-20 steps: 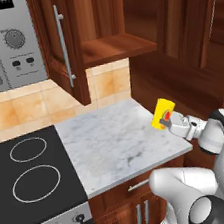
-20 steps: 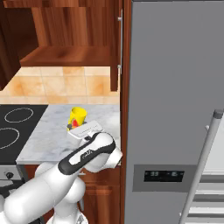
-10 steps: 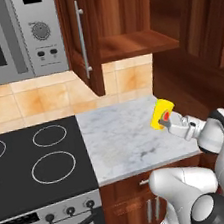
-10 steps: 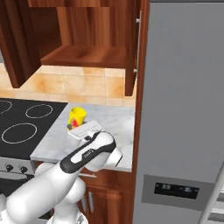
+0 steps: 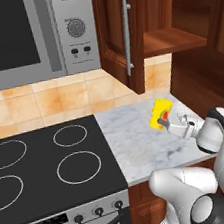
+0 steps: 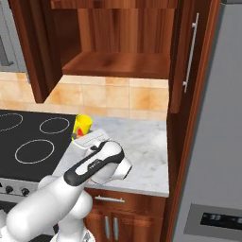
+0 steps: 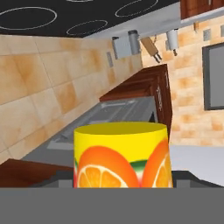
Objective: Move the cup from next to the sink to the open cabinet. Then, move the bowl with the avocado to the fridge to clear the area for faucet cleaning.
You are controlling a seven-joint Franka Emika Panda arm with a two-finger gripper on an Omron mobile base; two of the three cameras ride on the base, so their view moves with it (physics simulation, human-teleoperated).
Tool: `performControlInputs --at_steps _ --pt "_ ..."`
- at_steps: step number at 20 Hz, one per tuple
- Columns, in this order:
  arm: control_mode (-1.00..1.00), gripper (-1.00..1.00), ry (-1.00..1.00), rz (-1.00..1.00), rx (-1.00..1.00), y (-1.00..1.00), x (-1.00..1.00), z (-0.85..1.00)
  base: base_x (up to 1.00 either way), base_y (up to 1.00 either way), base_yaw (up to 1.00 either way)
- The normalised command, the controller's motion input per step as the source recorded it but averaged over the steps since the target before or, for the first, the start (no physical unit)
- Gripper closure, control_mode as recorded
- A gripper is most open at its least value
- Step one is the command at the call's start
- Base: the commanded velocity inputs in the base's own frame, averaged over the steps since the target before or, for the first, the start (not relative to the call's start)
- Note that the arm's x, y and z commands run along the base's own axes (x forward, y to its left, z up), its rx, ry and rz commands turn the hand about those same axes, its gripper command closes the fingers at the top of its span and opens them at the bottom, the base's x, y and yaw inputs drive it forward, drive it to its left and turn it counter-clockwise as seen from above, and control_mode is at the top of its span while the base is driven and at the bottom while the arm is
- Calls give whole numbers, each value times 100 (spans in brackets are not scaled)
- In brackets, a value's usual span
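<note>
yellow cup [image 5: 161, 113] held by gripper [image 5: 162, 122] | over marble counter [image 5: 139, 145] — stove [image 5: 46, 168] beside

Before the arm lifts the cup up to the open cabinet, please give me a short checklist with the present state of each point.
1. Cup held in the gripper: ok, jaws closed on it above the counter.
2. Cup upright: not ok, it is tilted.
3. Cabinet door open: ok.
4. Shelf free where the cup would go: ok, bare wood in the right base view.
5. Cup below shelf height: ok, a lift is needed.
6. Door handle clear of the arm: ok, it hangs left of the cup.
</note>
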Motion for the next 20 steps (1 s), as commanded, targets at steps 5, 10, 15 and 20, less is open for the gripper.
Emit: performControlInputs --at_steps 5,10,15,20 --pt "-100 100 0 -38 0 -86 11 62 0 0 0" --pt "-100 100 0 -58 0 -70 0 100 0 0 0" --pt "-100 100 0 -65 -14 -14 0 100 0 0 0" --pt "-100 100 1 -55 -14 0 6 100 0 0 0"
